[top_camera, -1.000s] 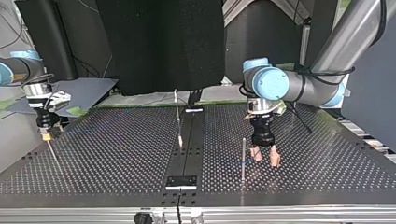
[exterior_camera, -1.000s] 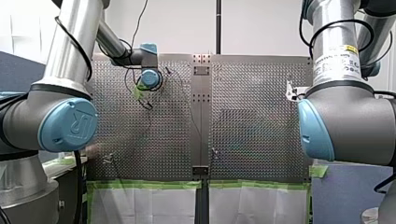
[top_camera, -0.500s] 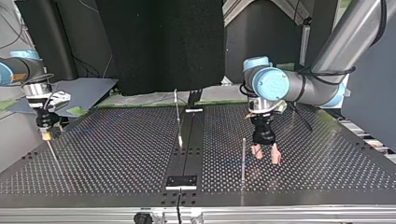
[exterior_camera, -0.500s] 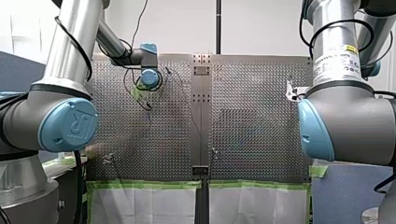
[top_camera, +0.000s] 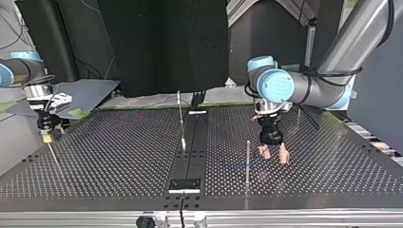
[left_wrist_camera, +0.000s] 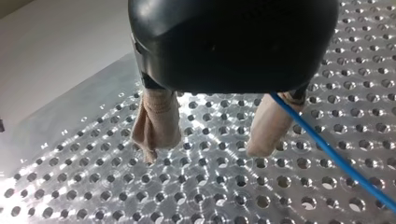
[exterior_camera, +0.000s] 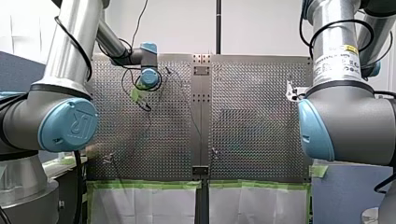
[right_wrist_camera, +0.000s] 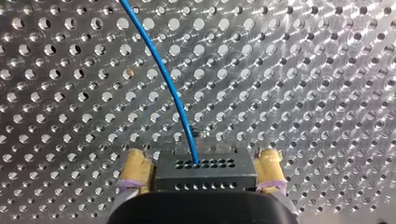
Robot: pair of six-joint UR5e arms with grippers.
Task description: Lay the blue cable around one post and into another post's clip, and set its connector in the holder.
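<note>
In the right wrist view my right gripper (right_wrist_camera: 201, 161) is shut on a black connector (right_wrist_camera: 205, 176), which sits between its yellow pads. The blue cable (right_wrist_camera: 163, 74) runs out of the connector and away over the perforated plate. At the top view's left this gripper (top_camera: 46, 138) hangs just above the table's edge. My left gripper (top_camera: 274, 156) stands open with beige pads, a little right of a thin upright post (top_camera: 247, 159). In the left wrist view the blue cable (left_wrist_camera: 336, 158) passes beside one finger (left_wrist_camera: 268, 123), outside the empty gap of the gripper (left_wrist_camera: 201, 154).
A second post with a clip (top_camera: 180, 118) stands near the middle seam. A black holder block (top_camera: 185, 184) sits on the seam at the top view's near edge. A dark screen stands behind the table.
My left gripper has shifted slightly to the top view's right, away from the thin post, still open. My right gripper has not moved.
</note>
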